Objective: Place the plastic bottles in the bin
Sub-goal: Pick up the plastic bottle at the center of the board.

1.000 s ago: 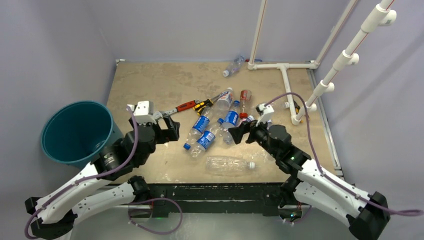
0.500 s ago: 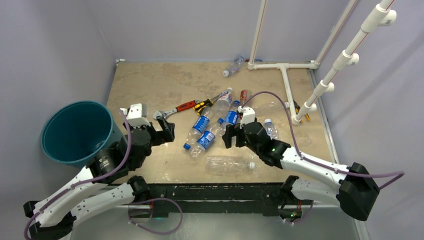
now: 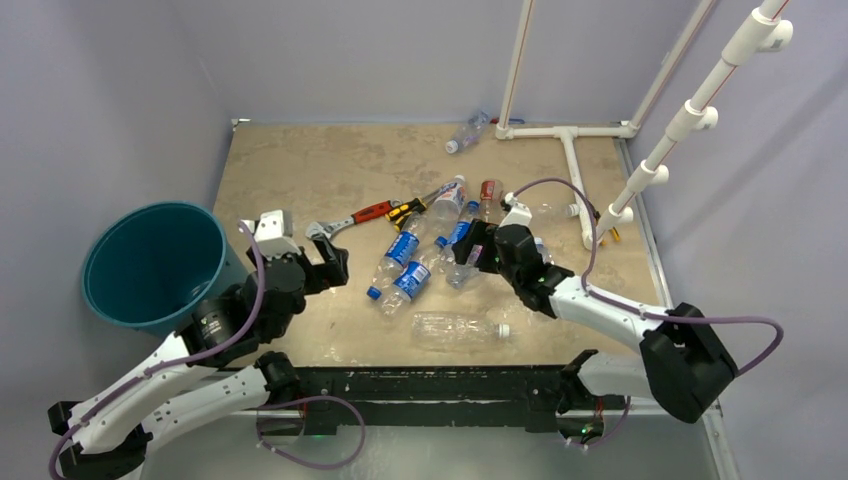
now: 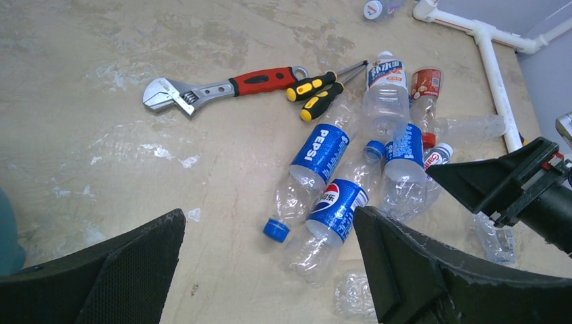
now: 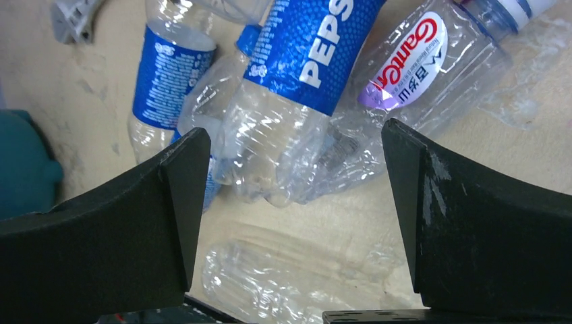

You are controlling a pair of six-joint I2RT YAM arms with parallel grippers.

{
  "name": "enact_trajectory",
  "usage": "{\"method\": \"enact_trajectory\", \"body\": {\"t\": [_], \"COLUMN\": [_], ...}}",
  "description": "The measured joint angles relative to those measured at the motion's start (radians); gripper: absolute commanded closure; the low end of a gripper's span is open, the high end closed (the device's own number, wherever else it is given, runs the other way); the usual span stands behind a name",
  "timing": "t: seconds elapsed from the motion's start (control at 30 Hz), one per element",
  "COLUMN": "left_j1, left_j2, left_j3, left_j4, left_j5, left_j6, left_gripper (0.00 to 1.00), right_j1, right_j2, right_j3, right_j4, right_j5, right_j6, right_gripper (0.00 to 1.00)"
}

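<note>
The plastic bottles [image 3: 405,247] lie on their sides clustered mid-tabletop [image 3: 300,170], several blue-labelled, one clear bottle [image 3: 460,328] apart toward the near edge and a lone bottle [image 3: 467,131] at the far edge, while the teal bin [image 3: 140,250] stands upright, mouth open, at the left edge.

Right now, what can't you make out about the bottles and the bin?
Bin: right wrist view, only a patch shows, cut off by the left edge and the right jaws.
Back bottle: top view, label too small to read.
Clear front bottle: right wrist view, cut off by the bottom edge and the jaws.
</note>
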Motion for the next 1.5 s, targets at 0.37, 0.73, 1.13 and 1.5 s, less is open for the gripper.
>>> {"method": "enact_trajectory", "body": {"t": [0.37,0.73,1.13,1.5], "left_j1": [0.000,0.000,0.000,0.000], "left_j2": [-0.038,-0.039,-0.009,0.051], "left_j3": [-0.001,-0.001,0.001,0.073], "left_j4": [-0.015,-0.027,-0.011,0.026], "left_j5": [-0.016,-0.018,0.001,0.044], "left_j6": [-0.016,-0.024,-0.014,0.032], "left_gripper": [0.04,0.04,0.04,0.02], "right_j1": [-0.060,-0.074,-0.074,-0.073], "right_j2": [0.151,0.241,0.184,-0.138], "right_j3": [0.013,0.019,0.020,0.032], "right_j4": [0.142,0.186,0.151,0.063], "right_j5": [-0.133,-0.154,-0.156,-0.211], "right_j6": [0.092,0.114,0.076,-0.087], "right_gripper": [0.16,0.32,0.50,0.50]}}
